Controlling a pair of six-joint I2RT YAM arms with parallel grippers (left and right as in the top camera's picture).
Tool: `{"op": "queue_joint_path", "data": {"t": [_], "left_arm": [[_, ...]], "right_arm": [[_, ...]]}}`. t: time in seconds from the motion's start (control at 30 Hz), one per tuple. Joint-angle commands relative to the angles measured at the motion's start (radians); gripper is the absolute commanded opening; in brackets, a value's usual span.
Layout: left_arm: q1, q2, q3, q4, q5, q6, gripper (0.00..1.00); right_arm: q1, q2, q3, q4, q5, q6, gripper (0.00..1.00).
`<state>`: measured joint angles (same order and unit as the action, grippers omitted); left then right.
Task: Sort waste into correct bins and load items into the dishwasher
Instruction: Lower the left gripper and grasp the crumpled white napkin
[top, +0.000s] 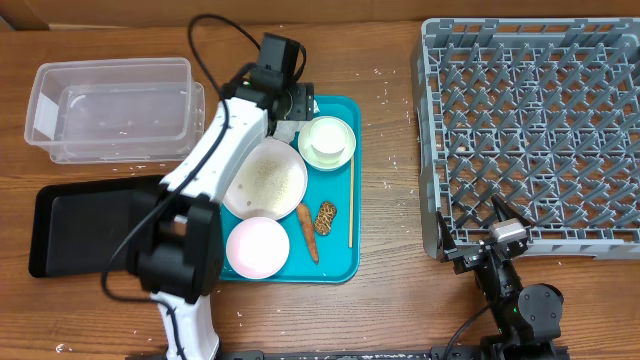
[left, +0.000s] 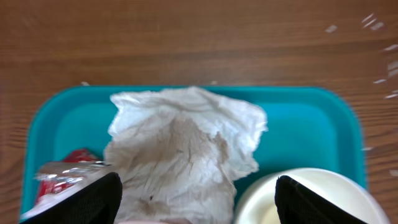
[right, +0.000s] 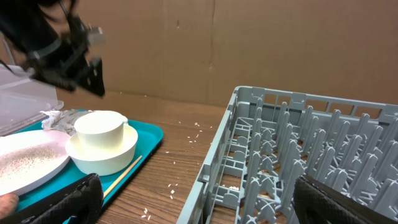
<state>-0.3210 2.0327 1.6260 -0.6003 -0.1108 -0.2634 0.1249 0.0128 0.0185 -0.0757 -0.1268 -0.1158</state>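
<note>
Crumpled napkin (left: 186, 149), stained brown, lay on the teal tray (left: 305, 118) in the corner nearest the clear bin (top: 110, 108), with a red wrapper (left: 71, 163) just beside it. We saw the left tool (left: 198, 205) over that corner, its fingers spread wide to either side of the napkin and pinching nothing. Elsewhere on the tray sat a white cup (top: 327, 135) in a bowl, a speckled plate (top: 265, 178), a pink bowl (top: 257, 247) and a carrot (top: 308, 232). The gray dish rack (top: 530, 120) stood on the counter (top: 390, 180) well apart from the tray. The right tool (right: 199, 205) hung on that same side, fingers spread, holding nothing.
</note>
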Motion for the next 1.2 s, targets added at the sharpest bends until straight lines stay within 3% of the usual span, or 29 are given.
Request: {"op": "queue_joint_path", "data": {"t": [0.0,0.23,0.73,1.17], "left_arm": [[-0.007,0.057,0.012,0.032,-0.027,-0.014,0.79],[-0.006,0.08,0.012,0.05,-0.027,-0.014,0.71],[-0.01,0.105,0.012,0.017,0.0,-0.014,0.68],[-0.023,0.105,0.012,-0.005,-0.001,0.014,0.44]], "right_arm": [[-0.003,-0.01,-0.01,0.003,-0.005,0.0,1.0],[-0.003,-0.01,-0.01,0.003,-0.005,0.0,1.0],[-0.003,-0.01,-0.011,0.003,-0.005,0.0,1.0],[-0.003,-0.01,-0.011,0.003,-0.005,0.0,1.0]]}}
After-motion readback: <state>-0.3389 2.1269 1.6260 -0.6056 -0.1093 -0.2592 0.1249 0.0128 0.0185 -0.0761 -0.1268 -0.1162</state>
